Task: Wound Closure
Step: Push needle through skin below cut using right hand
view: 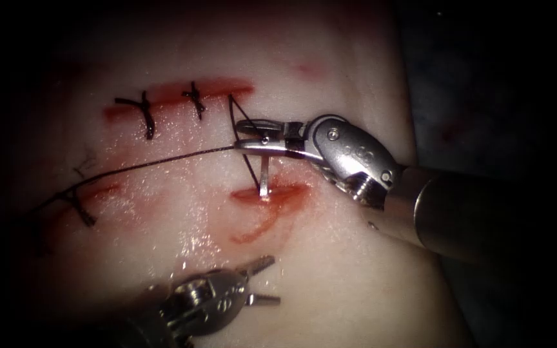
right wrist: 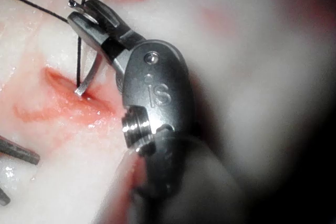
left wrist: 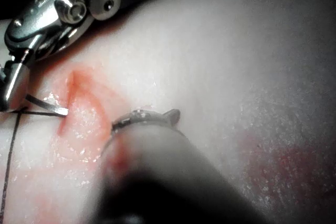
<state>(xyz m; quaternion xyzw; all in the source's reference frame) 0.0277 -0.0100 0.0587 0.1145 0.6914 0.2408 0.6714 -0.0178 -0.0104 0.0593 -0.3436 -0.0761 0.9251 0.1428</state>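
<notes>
My right tool (view: 247,134) reaches in from the right with its jaws shut on the curved needle (view: 264,173), gripping it high on its curve. The needle points down and its tip touches the tissue near the middle of the open red cut (view: 285,193); how deep it sits I cannot tell. The right wrist view shows the same grip (right wrist: 79,17) and needle (right wrist: 89,74). Black thread (view: 143,166) trails left from the jaws across the tissue. My left tool (view: 272,280) waits below the cut, jaws open, holding nothing; its tip (left wrist: 170,115) lies near the needle (left wrist: 47,107).
Two tied black stitches (view: 146,116) (view: 196,100) cross a closed red cut at upper left, and another stitch (view: 82,209) sits at far left. Red fluid (view: 259,229) smears the tissue below the open cut. The tissue's edge (view: 414,129) falls off behind the right tool.
</notes>
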